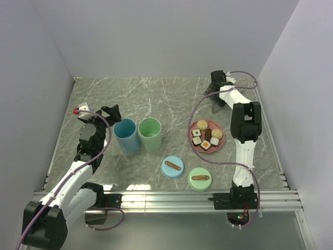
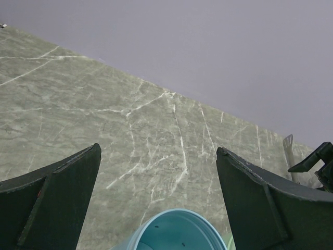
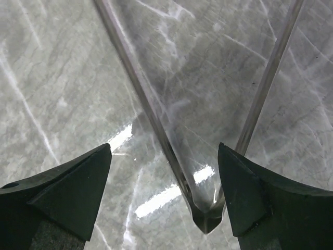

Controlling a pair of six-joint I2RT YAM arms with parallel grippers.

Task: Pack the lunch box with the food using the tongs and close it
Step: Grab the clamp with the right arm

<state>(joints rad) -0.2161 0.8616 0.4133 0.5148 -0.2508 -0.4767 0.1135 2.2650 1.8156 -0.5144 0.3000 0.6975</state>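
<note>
Far right of the table: tongs pickup pending

Beyond the pink plate point(image 1: 190, 139), my right gripper point(image 3: 164, 151) hangs wide open, holding nothing, over the joined end of the tongs point(image 3: 151, 112), which lie flat on the marble. I'd centre both arms between the fingers, descend straight, then close gently. Food point(image 1: 206, 136) sits on the plate

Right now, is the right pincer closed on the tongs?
No, in its wrist view the right pincer stands wide open, and the tongs lie beneath it with both arms spread, not squeezed.
</note>
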